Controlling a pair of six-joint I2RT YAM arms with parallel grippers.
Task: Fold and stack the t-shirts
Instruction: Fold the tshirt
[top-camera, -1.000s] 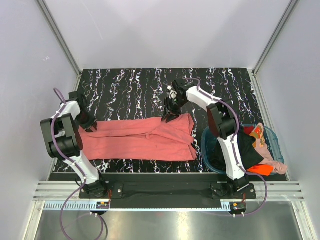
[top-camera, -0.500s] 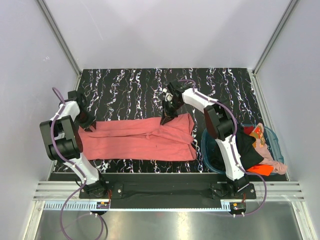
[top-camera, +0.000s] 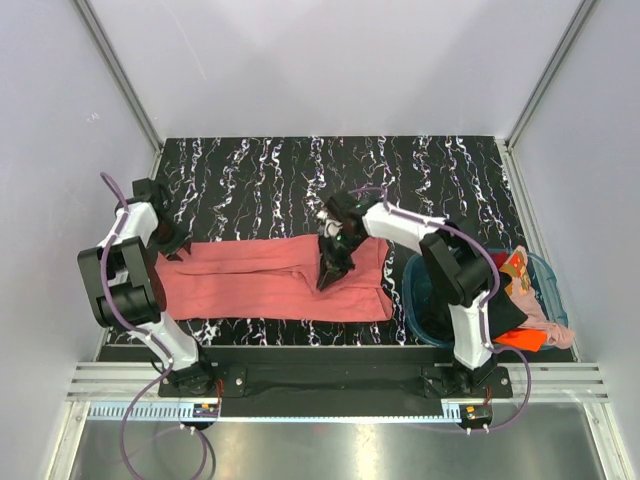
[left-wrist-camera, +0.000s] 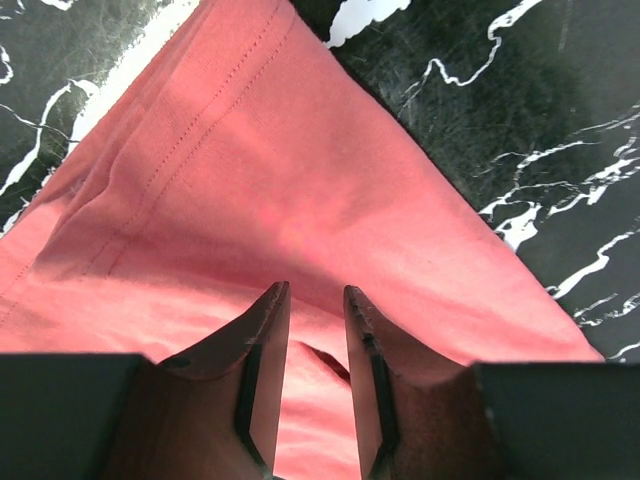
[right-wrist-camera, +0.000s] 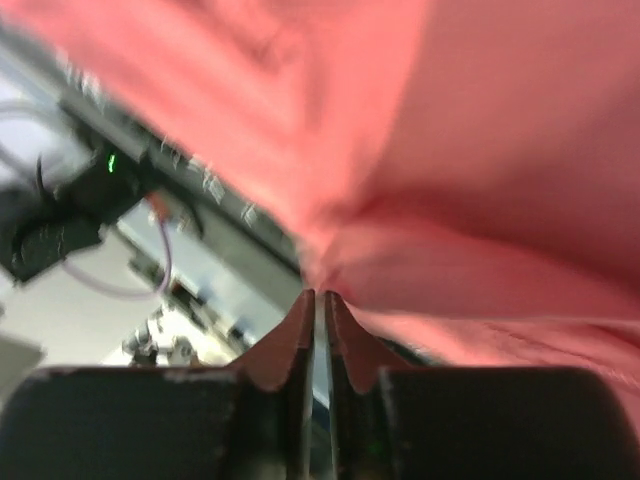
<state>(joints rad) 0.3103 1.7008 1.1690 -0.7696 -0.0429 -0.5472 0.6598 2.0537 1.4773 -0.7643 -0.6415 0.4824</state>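
Over on the left, the left pincer (top-camera: 170, 247) sits at the end of the salmon-red t-shirt (top-camera: 250, 280), which lies stretched across the marbled worktop (top-camera: 260, 180). Its jaws stand narrowly parted over the cloth, and I cannot tell whether they pinch it. Mid-shirt, the right pincer (top-camera: 330, 272) is clenched on a lifted fold. Far right, a black t-shirt (top-camera: 498, 300) lies heaped in the teal basket (top-camera: 412, 292).
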